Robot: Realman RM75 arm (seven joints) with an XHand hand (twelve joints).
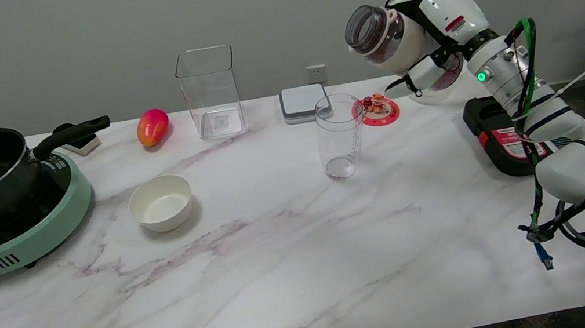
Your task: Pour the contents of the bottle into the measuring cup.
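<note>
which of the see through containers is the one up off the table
The bottle, gripped by the right hand and tilted in the air. The round measuring cup and the tall square container both stand on the table.

Measuring cup [341, 136] mid-table, bowl [161, 203] left of it, held bottle [389, 38] above right

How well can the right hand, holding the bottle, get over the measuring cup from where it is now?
Probably yes. The right hand holds the bottle in the air, up and to the right of the measuring cup, mouth tilted toward it. Nothing stands between them; only a small red coaster lies beside the cup.
</note>
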